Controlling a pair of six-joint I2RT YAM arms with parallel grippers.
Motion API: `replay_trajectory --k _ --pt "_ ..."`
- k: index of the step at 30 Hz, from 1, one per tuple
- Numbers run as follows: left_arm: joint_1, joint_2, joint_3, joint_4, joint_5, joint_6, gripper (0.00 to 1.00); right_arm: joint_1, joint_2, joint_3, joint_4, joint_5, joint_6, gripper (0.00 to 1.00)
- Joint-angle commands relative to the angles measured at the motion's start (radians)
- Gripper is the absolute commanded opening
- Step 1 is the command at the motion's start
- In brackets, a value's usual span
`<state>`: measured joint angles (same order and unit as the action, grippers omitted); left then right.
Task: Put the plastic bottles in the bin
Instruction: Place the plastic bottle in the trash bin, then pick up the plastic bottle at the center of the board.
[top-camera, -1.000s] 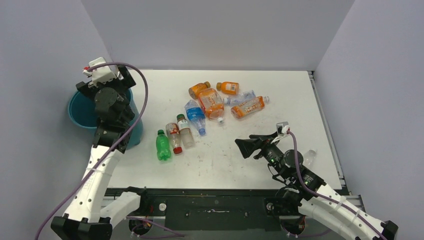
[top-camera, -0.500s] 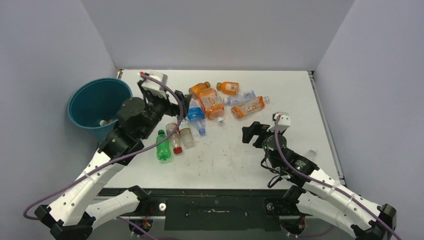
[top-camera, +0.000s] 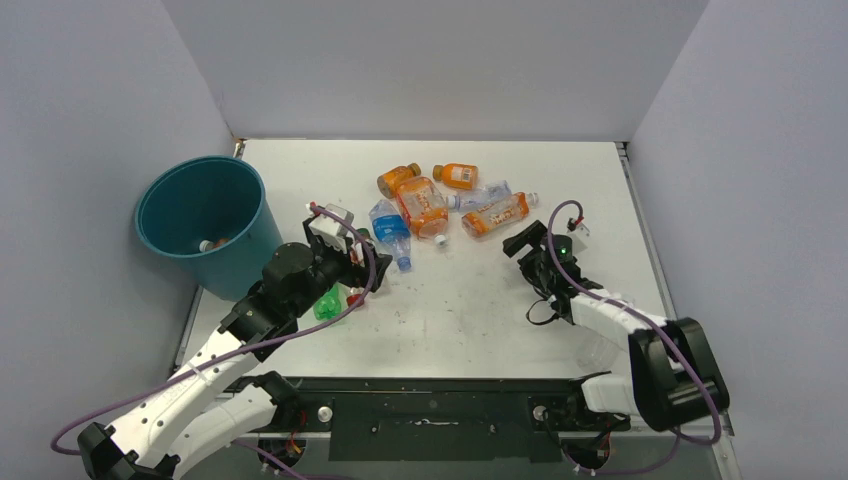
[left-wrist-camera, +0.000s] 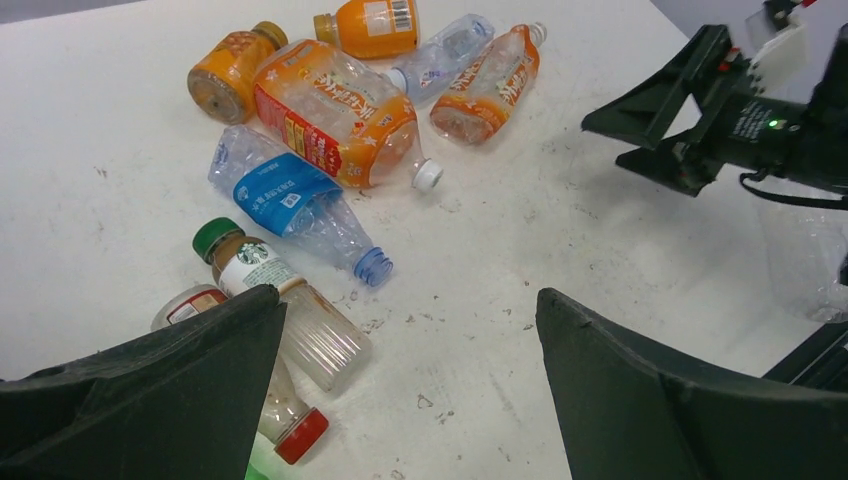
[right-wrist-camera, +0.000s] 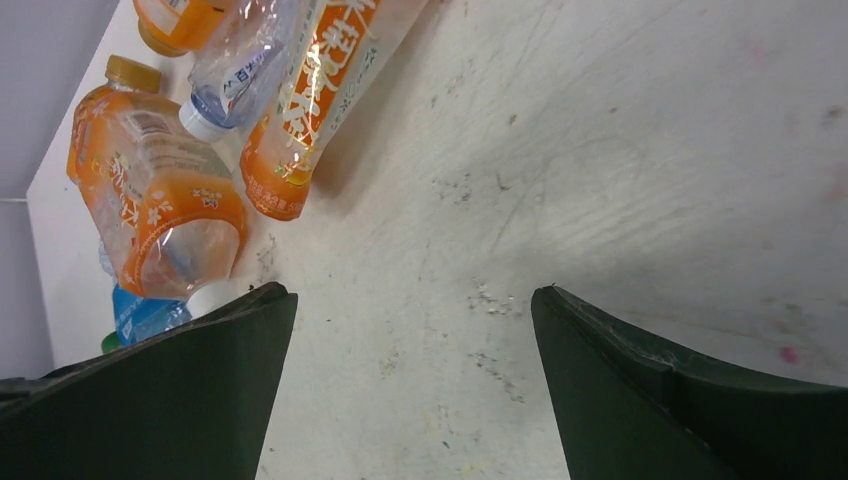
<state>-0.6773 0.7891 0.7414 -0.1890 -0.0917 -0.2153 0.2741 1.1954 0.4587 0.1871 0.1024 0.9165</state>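
While left end effector (left-wrist-camera: 408, 295) and right end effector (right-wrist-camera: 412, 290) stand spread, empty, plastic bottles (top-camera: 425, 205) lie on bench (top-camera: 480, 300) centre, bin (top-camera: 232, 262) far left. Risk: left closes on 2 touching bottles (packed side by side), drops 1.

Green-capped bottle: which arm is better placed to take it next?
Probably left. The left gripper hangs open beside the green-capped bottle, near the bin; the right gripper is farther off.

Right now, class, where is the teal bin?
In the top view, the teal bin sits at the left edge of the table, with the green bottle the nearest visible bottle, to its right.
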Motion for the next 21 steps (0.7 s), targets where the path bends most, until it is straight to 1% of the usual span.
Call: replay_trajectory --k 1,5,7,9,12,14,15,21 --pt "0.009 -0.044 -0.001 0.119 -0.027 -0.044 0.96 0.011 0.184 0.063 0.307 -0.117 0.208 0.91" --pt "0.008 -0.077 -0.022 0.128 -0.125 -0.08 0.96 0.049 0.318 0.068 0.413 -0.003 0.335 0.91" --pt "0.013 -0.098 -0.03 0.134 -0.189 -0.09 0.96 0.065 0.377 0.07 0.485 0.033 0.375 0.92" --pt "0.014 -0.12 -0.038 0.136 -0.231 -0.091 0.96 0.082 0.433 0.096 0.517 0.066 0.401 0.94" --pt "0.015 -0.143 -0.051 0.143 -0.257 -0.089 0.96 0.099 0.529 0.158 0.523 0.083 0.429 0.96" --pt "0.015 -0.146 -0.05 0.141 -0.258 -0.085 0.96 0.101 0.593 0.177 0.574 0.074 0.449 0.98" --pt "0.015 -0.146 -0.046 0.134 -0.259 -0.085 0.96 0.101 0.622 0.185 0.591 0.072 0.461 0.97" --pt "0.015 -0.156 -0.051 0.135 -0.26 -0.084 0.96 0.105 0.736 0.208 0.645 0.075 0.524 0.83"
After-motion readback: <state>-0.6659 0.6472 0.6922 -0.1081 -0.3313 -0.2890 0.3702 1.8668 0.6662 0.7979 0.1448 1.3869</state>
